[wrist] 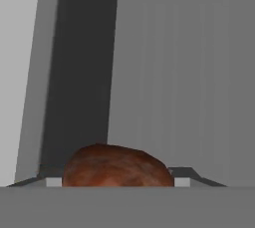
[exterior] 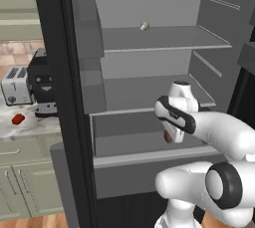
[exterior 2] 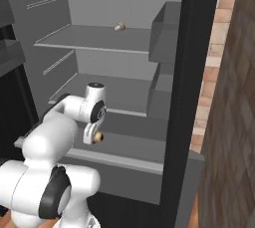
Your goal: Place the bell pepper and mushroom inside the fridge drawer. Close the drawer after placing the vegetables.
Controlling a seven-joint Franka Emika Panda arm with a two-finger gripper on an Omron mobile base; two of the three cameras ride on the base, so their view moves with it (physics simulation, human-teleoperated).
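Note:
My gripper [exterior: 168,135] hangs just over the open fridge drawer [exterior: 130,168], fingers pointing down and shut on the mushroom [exterior: 168,137]. From the right base view the mushroom [exterior 2: 98,136] peeks out below the gripper [exterior 2: 94,137], above the drawer [exterior 2: 119,160]. Its rounded brown cap [wrist: 117,166] sits low in the hand view, with the drawer's grey floor behind it. The bell pepper [exterior: 18,118] lies small and red on the counter to the left, outside the fridge.
A toaster [exterior: 14,85] and a black appliance [exterior: 43,87] stand behind the pepper. The black fridge door edge [exterior: 56,72] stands between counter and drawer. A small pale item [exterior: 144,25] sits on the upper shelf [exterior: 164,40]. Door bins [exterior 2: 167,33] flank the right side.

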